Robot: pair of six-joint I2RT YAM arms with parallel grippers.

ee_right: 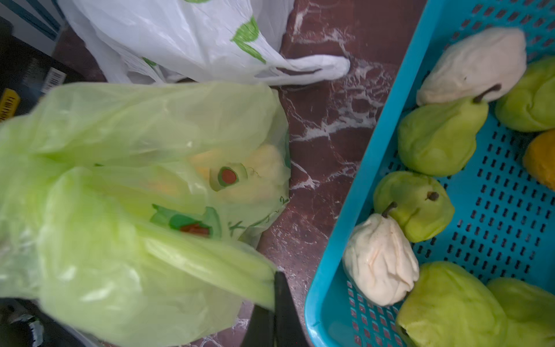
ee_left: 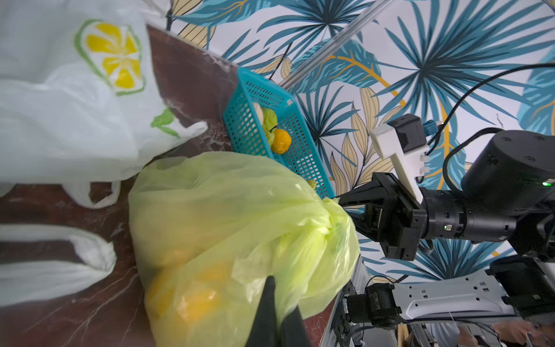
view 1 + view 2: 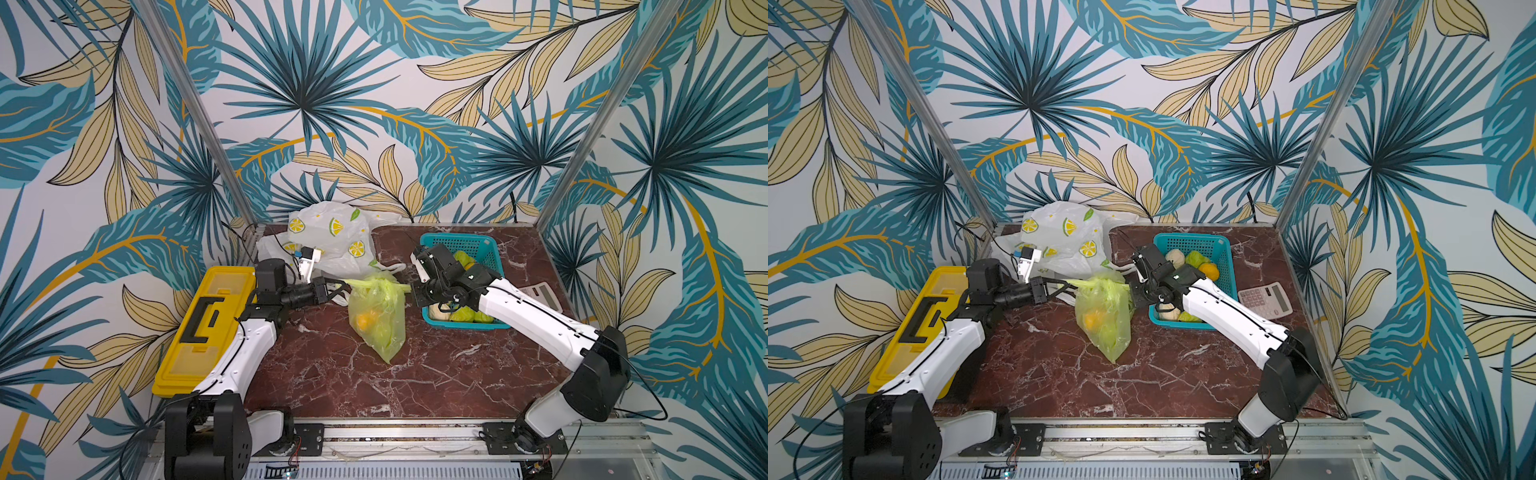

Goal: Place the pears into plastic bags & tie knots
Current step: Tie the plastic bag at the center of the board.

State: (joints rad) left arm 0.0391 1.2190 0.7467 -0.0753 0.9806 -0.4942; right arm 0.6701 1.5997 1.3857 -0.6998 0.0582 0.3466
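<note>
In both top views the yellow-green bag sits near the middle of the desk, its two handles drawn out sideways. The left jaws are closed on one handle and the right jaws on the other handle, so the bag is strung between them with its lower part on the desk. An orange fruit shows through the film. Whether pears are inside, we cannot tell. Other pears lie in the blue basket just beside the right arm, and the white bags lie slack behind.

From the left wrist, the left jaws are pressed together on a fold of the bag. The right jaws pinch its bunched top on the far side.

From the right wrist, a handle runs as a taut green band into the shut right jaws. Green and cream pears lie loose in the basket nearby.

We judge the film thin, soft and slippery. It may stretch, tear or slide out under a hard pull, and the fruit makes the bag bottom-heavy. The handles are the place to hold, gripped near their ends so that enough slack is left to cross and knot them. The pears look creased and perhaps squashy, so a hold across the belly would suit them.
</note>
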